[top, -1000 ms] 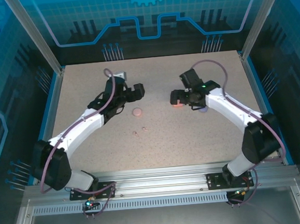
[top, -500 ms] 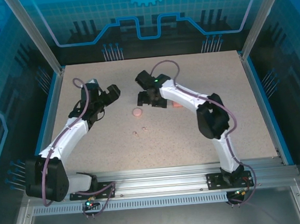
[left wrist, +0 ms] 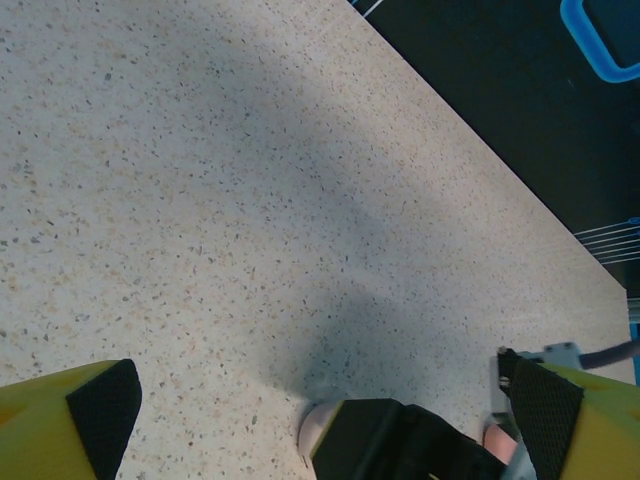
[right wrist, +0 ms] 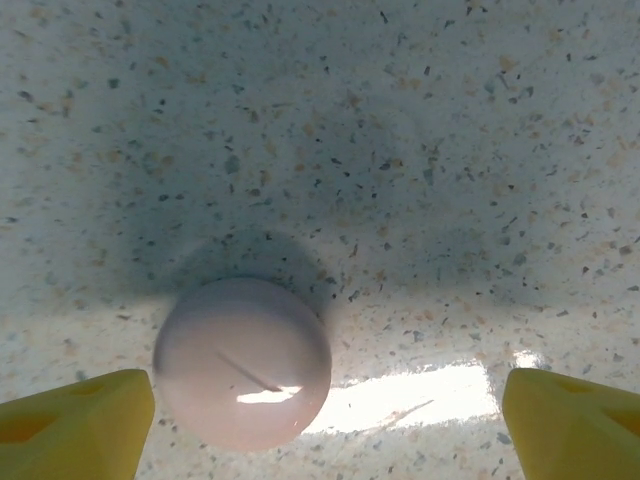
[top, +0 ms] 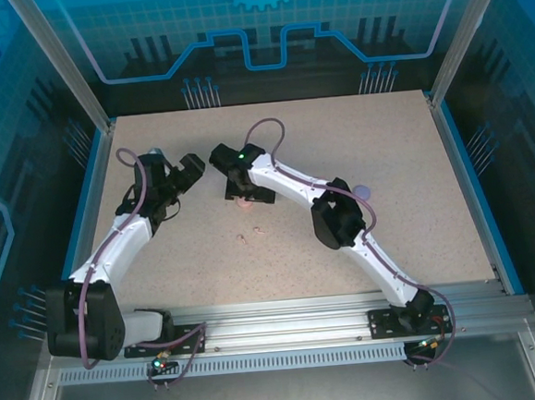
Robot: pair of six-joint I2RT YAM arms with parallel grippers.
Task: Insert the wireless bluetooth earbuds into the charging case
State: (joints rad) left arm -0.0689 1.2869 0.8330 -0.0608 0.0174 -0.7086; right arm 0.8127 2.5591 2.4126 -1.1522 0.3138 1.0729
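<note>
Containers: a pinkish-beige charging case [right wrist: 243,362], round with a smooth domed top, sits on the speckled table [top: 382,126] left of centre. Its inside is hidden. In the right wrist view it lies just beside the left-hand yellow finger [right wrist: 78,424] and well apart from the other one. A second, pale purple case [top: 363,192] shows partly from behind the right arm's forearm, out toward the table's right half.

Earbuds [top: 243,238]: two tiny specks lie loose on the bare table, near side of the pinkish case, apart from it and from each other. Both look pinkish.

Right gripper [top: 241,191] hangs over the pinkish case, fingers spread wide astride it, nothing clamped.

Left gripper [top: 191,166] sits just left of it, fingers fully apart and holding nothing. Its wrist view looks across to the right gripper's black body with a sliver of the pinkish case [left wrist: 316,424] beside it.

Edges and room: the far strip and the right half of the table lie open. The left arm runs close along the blue left rim [top: 90,200].
</note>
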